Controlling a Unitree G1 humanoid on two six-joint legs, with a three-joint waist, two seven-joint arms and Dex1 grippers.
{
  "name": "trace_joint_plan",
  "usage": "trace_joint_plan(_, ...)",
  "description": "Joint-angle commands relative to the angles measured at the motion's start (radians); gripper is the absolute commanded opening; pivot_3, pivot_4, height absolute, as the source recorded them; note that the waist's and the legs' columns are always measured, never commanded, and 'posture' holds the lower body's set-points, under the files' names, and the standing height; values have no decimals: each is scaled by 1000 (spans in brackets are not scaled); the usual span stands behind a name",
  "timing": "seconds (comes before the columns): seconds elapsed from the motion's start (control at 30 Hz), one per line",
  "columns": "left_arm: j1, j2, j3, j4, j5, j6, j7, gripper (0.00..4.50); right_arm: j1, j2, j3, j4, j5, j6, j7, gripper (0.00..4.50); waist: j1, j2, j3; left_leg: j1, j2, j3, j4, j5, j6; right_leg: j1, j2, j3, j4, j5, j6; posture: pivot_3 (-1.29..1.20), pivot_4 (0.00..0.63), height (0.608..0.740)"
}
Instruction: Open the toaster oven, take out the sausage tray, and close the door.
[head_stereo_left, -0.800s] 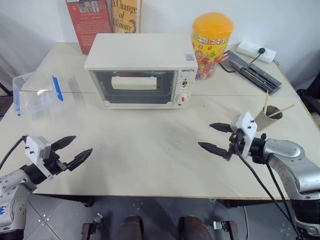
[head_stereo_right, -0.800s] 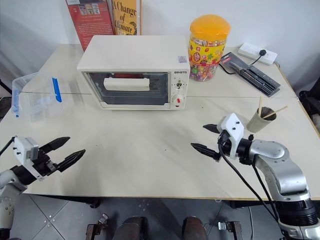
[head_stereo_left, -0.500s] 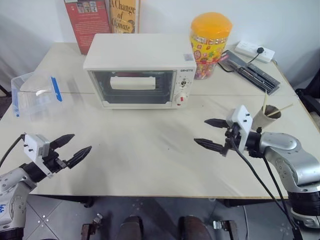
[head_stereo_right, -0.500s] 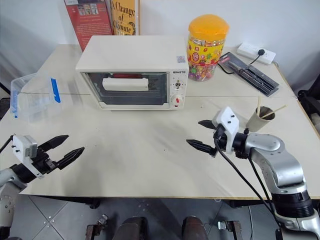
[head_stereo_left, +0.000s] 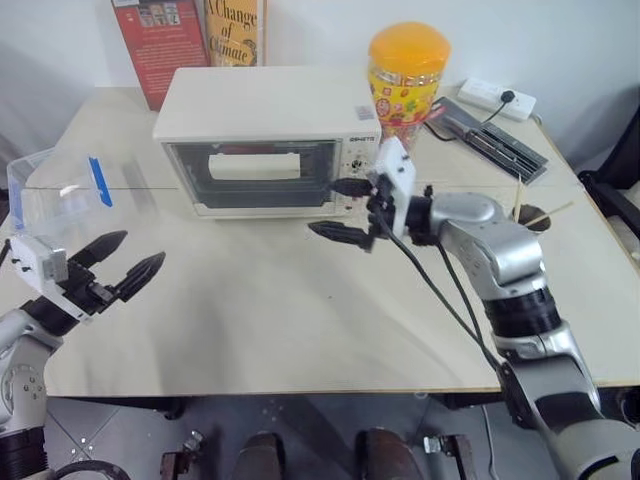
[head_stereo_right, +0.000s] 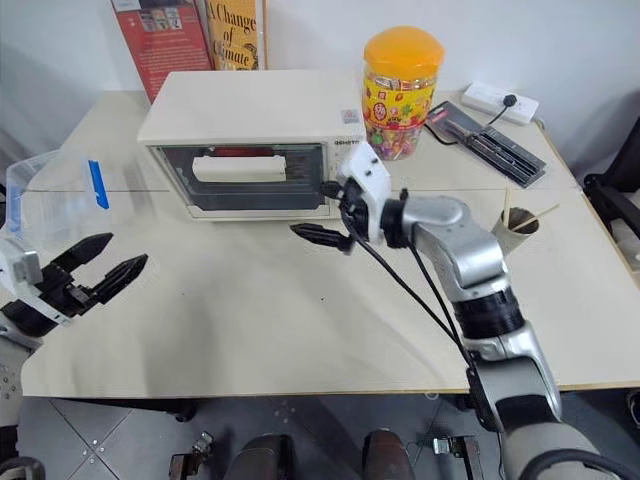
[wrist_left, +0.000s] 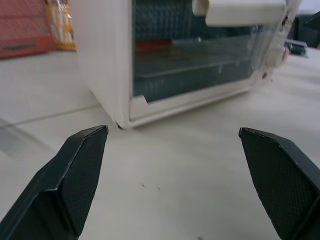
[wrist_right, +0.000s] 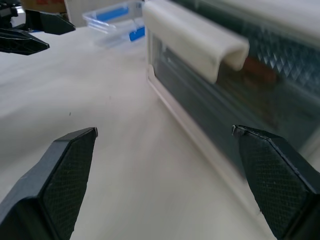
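Note:
The cream-white toaster oven (head_stereo_left: 265, 110) stands at the back middle of the table. Its glass door (head_stereo_left: 255, 180) is shut, the white bar handle (wrist_right: 195, 40) up against the front. Behind the glass, the sausage tray (wrist_left: 195, 62) shows dimly with a red shape on it. My right gripper (head_stereo_left: 325, 208) is open and points left, just in front of the oven's knob side, touching nothing. Near the table's front left edge my left gripper (head_stereo_left: 143, 248) is open and empty, aimed toward the oven's front.
A clear plastic box with blue clips (head_stereo_left: 60, 190) sits left of the oven. Behind and right of the oven are books (head_stereo_left: 190, 30), an orange-lidded jar (head_stereo_left: 405, 70), a black case (head_stereo_left: 490, 140) and a power strip (head_stereo_left: 495, 97). A paper cup with sticks (head_stereo_left: 530, 215) stands at the right.
My right arm has swung left and away from me, carrying its open gripper from the table's right side to the oven's front. The left gripper has risen a little. The camera has shifted.

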Motion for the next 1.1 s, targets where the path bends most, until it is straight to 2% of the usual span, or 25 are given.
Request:
trace_joint_plan(0.03,-38,26,26,-3,-19,-11,5,4468,-106,57,13,154,-47,-131,49,4500,-3,0,0,0,0,0,0,0,0,0,0,0,0,0,0,0,150,740)
trace_joint_plan(0.3,-96,25,23,23,-15,-7,11,4468,-258,172,19,372,-94,-284,152,4500,-25,-1,1,0,0,0,1,0,0,-1,0,-1,4,0,0,0,150,740)
trace_joint_plan(0.5,-144,53,38,44,-25,18,31,4468,-204,155,43,207,-64,-184,260,4500,-50,-2,3,-2,1,0,0,0,-1,-6,0,-2,6,0,0,0,150,740)
trace_joint_plan(0.67,-171,96,92,36,-106,76,-7,4468,-125,117,65,84,-77,-120,290,4500,-54,-3,3,-3,1,1,-2,0,-1,-10,-1,-2,8,0,0,0,150,740)
trace_joint_plan(0.77,-133,132,131,7,-185,149,-78,3893,-87,110,70,38,-81,-97,281,4500,-57,-3,3,-3,1,2,-3,0,-1,-12,-1,-2,11,0,0,0,150,740)
trace_joint_plan(0.83,-120,159,143,9,-215,187,-111,3293,-68,107,72,14,-81,-85,275,4500,-57,-3,3,-3,1,3,-3,0,-1,-13,-1,-2,12,0,0,0,150,740)
trace_joint_plan(1.0,-158,195,114,60,-205,204,-130,1627,-31,111,76,-42,-75,-54,260,4500,-48,-3,3,-2,1,4,-1,0,-1,-13,-2,-1,13,0,0,0,150,740)
trace_joint_plan(1.1,-229,200,56,125,-153,177,-119,893,-2,128,81,-83,-69,-29,233,4500,-44,-3,3,-2,1,4,-1,0,-1,-13,-1,-1,13,0,0,0,150,740)
